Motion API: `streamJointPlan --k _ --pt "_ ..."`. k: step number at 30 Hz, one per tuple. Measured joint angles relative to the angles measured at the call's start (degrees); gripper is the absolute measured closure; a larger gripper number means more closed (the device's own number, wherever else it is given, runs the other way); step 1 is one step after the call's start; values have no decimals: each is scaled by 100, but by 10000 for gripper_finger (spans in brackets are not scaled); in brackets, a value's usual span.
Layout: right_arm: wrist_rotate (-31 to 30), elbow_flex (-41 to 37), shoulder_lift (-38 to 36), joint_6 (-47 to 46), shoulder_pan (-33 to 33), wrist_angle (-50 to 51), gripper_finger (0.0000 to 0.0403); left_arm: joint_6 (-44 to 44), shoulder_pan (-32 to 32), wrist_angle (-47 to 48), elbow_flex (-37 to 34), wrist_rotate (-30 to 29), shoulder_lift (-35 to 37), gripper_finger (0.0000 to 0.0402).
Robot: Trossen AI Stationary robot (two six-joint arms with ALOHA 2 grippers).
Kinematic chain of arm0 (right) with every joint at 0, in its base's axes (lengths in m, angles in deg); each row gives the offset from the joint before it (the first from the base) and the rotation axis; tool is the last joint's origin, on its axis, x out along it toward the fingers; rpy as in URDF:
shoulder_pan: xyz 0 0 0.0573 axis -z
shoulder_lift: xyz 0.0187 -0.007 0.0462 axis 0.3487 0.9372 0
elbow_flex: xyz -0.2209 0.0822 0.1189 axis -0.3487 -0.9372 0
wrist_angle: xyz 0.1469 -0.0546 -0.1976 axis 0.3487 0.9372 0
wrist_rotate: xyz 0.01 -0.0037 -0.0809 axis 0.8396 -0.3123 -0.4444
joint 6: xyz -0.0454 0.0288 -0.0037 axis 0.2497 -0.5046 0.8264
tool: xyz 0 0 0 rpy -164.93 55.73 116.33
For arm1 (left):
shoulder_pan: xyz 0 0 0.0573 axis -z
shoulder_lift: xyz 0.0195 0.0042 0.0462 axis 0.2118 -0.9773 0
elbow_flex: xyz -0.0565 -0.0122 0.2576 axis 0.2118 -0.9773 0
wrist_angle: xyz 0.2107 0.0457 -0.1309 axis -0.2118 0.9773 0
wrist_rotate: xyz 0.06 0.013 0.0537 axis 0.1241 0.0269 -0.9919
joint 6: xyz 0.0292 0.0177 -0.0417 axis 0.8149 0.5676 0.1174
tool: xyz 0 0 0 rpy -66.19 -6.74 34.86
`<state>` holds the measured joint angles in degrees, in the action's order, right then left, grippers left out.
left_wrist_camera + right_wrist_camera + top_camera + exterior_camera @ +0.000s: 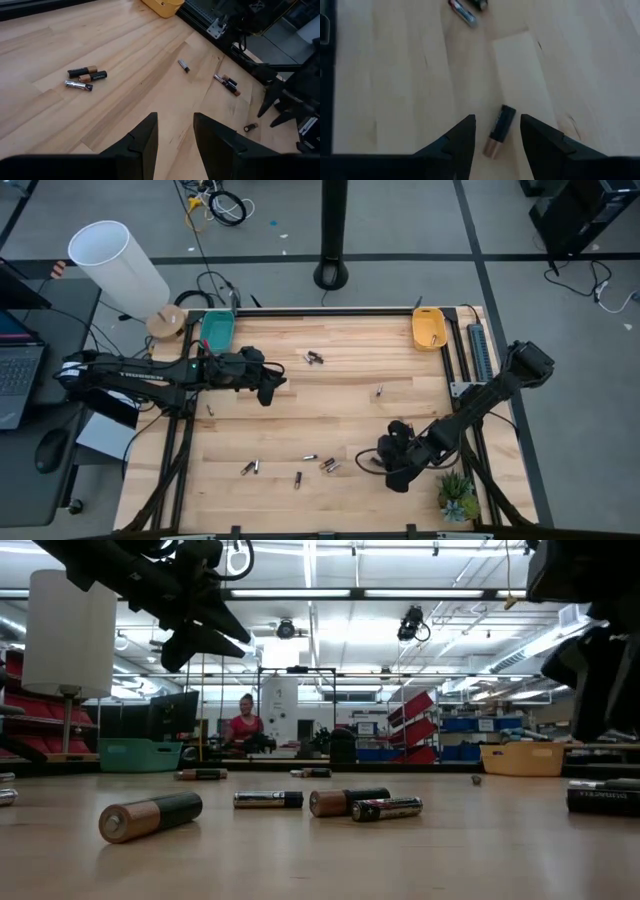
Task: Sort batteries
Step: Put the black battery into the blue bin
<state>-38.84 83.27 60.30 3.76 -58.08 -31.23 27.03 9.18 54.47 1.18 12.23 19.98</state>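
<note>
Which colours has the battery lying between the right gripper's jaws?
The battery is black with a copper end, best seen in the right wrist view.

Pale blond wood with darker grain streaks on the table (350, 410). Black bodies with copper ends on most batteries (150, 816), silvery casing on a few. Black and copper on the cell (500, 131) between the dark fingers (462, 140) of the right gripper (497, 137). Matte black on the left gripper (175, 135) too. Teal on one tray (217, 331), orange-yellow on the other tray (429, 327). White on the tube (115, 265), tan on its round base. Green on the plant (458, 495). Black on the frame rails (175, 460). Grey on the floor (420, 220), crossed by dark lines.
</note>
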Motion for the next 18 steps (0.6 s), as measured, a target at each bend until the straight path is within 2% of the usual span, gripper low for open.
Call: streamJointPlan --k 9,18 --pt "85 -227 565 -9 0 -728 238 4 0 -117 0 0 2 265" --pt "-64 -199 988 202 -11 -717 239 7 0 -150 0 -2 2 265"
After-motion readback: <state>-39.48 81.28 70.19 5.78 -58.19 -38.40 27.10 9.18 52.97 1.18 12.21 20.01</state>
